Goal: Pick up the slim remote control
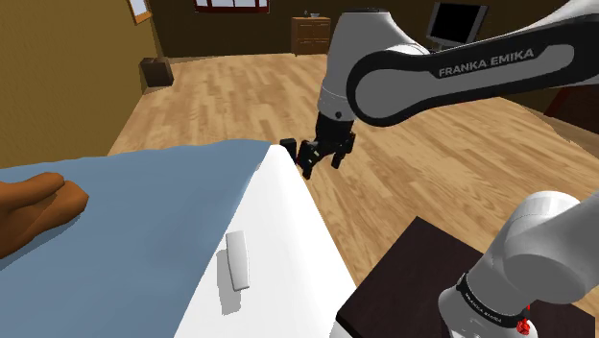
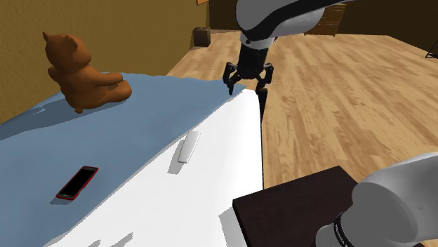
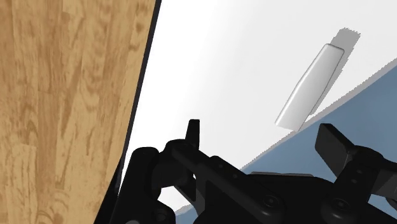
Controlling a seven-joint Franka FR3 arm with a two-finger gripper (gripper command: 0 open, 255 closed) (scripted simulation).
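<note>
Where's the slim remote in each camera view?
Shoulder view: remote lower centre, on the white sheet.
Second exterior view: remote near the middle.
Wrist view: remote beyond the gripper.
Shared landmark: the blue cover, whose edge runs beside it.

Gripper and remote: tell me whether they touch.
Apart. The second exterior view shows the open gripper hanging near the white sheet's far corner, with a stretch of bare sheet between it and the remote.

We see a glossy white arm (image 1: 562, 230) with dark grey joints (image 1: 477, 294), white "FRANKA EMIKA" lettering on its dark band (image 1: 485, 65), and an all-black hand (image 1: 323, 169).
</note>
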